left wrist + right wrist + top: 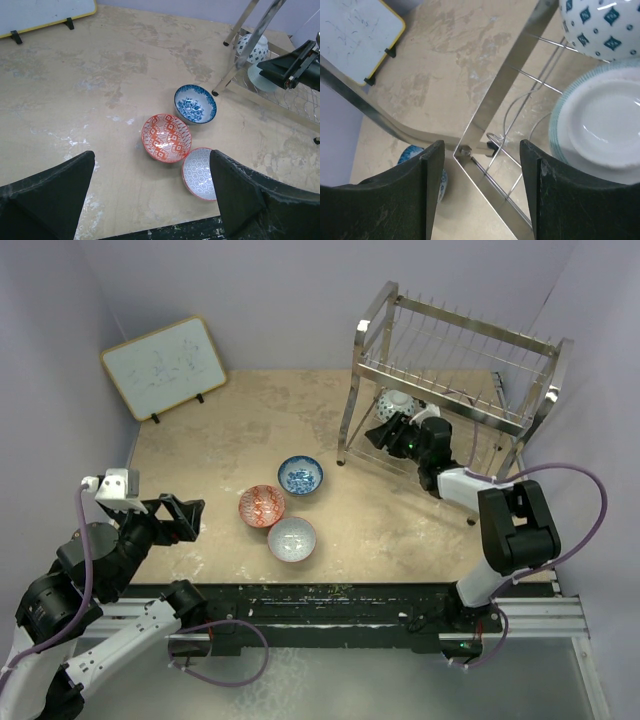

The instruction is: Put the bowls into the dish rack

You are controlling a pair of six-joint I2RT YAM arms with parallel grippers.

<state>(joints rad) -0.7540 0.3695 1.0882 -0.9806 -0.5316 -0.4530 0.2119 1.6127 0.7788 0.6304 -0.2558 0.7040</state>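
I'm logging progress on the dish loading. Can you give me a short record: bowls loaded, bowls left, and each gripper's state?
loaded: two on the dish rack's lower tier, a blue-and-white bowl and a mint bowl
left on table: blue bowl, red bowl, grey-white bowl
right gripper: open, empty, at the rack beside the mint bowl
left gripper: open, empty, over the table's left side
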